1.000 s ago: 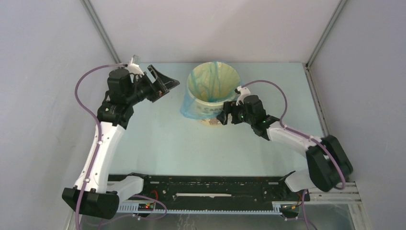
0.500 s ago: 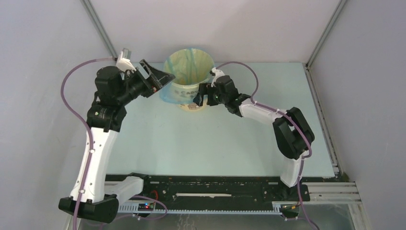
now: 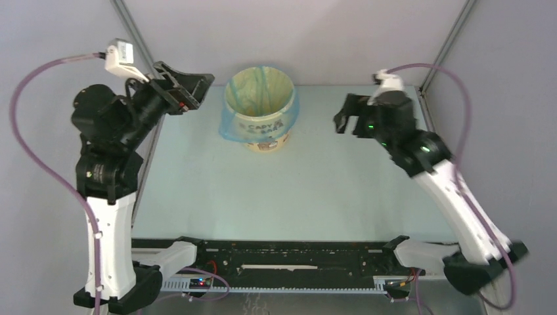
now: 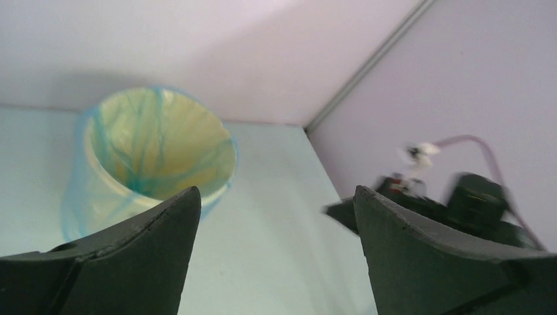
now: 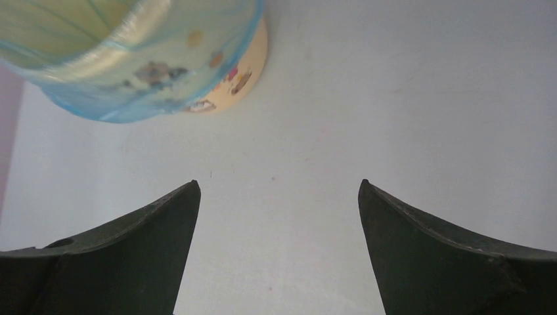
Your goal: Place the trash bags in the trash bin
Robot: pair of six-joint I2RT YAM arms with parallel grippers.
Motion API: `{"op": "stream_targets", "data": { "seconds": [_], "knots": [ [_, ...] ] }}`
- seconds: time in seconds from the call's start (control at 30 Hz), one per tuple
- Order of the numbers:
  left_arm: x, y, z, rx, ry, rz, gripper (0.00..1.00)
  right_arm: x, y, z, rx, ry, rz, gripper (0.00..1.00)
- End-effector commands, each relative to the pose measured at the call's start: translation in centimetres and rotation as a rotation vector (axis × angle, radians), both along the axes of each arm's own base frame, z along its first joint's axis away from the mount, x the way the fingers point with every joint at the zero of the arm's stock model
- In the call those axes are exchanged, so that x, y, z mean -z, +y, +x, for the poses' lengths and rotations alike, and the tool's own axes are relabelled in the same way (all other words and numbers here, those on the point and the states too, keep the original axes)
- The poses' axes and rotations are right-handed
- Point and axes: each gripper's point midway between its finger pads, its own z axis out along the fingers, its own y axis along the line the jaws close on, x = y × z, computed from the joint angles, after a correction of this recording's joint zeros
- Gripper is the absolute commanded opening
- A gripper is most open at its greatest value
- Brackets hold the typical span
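Note:
The pale-yellow trash bin with brown lettering stands at the back middle of the table. The light-blue trash bag lines it, folded over the rim and hanging down the outside. Both also show in the left wrist view, bin and bag, and in the right wrist view, bin and bag. My left gripper is open and empty, raised to the left of the bin. My right gripper is open and empty, raised to the right of the bin.
The pale table is enclosed by grey walls with metal corner posts. A black rail with the arm bases runs along the near edge.
Both arms have pulled away from the bin and risen. The right gripper let go of the bin's side and swung right; the left drew back to the left. The bin had slid left earlier.

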Motion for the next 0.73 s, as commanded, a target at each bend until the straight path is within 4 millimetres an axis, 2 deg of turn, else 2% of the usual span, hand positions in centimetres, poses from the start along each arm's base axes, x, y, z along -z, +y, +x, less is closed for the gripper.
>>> {"op": "stream_targets", "data": {
  "seconds": [0.0, 0.07, 0.13, 0.2, 0.27, 0.4, 0.57, 0.7],
  "knots": [
    [-4.4, 2.5, -1.4, -0.136, -0.135, 0.092, 0.92, -9.9, -5.7, -5.1, 0.062, -0.242, -0.021, 1.0],
    [-5.7, 3.4, -2.2, -0.179, -0.175, 0.096, 0.95, -14.0, -7.0, -6.8, 0.083, -0.324, 0.013, 1.0],
    [-6.7, 4.4, -3.0, -0.227, -0.211, 0.098, 0.99, -16.8, -8.3, -7.7, 0.13, -0.353, 0.03, 1.0],
    [-7.1, 5.7, -3.9, -0.292, -0.235, 0.107, 1.0, -19.1, -9.0, -8.3, 0.157, -0.378, 0.055, 1.0],
    [-7.1, 7.3, -4.5, -0.373, -0.251, 0.112, 1.0, -20.3, -9.1, -8.6, 0.157, -0.398, 0.082, 0.99],
    [-7.2, 8.9, -5.9, -0.449, -0.307, 0.102, 1.0, -21.3, -8.7, -9.2, 0.133, -0.428, 0.126, 1.0],
    [-7.2, 9.6, -6.8, -0.484, -0.333, 0.096, 1.0, -20.8, -9.2, -8.9, 0.172, -0.422, 0.131, 0.99],
    [-6.8, 9.7, -6.8, -0.486, -0.32, 0.098, 1.0, -20.4, -8.4, -8.7, 0.136, -0.4, 0.117, 1.0]
  ]
}}
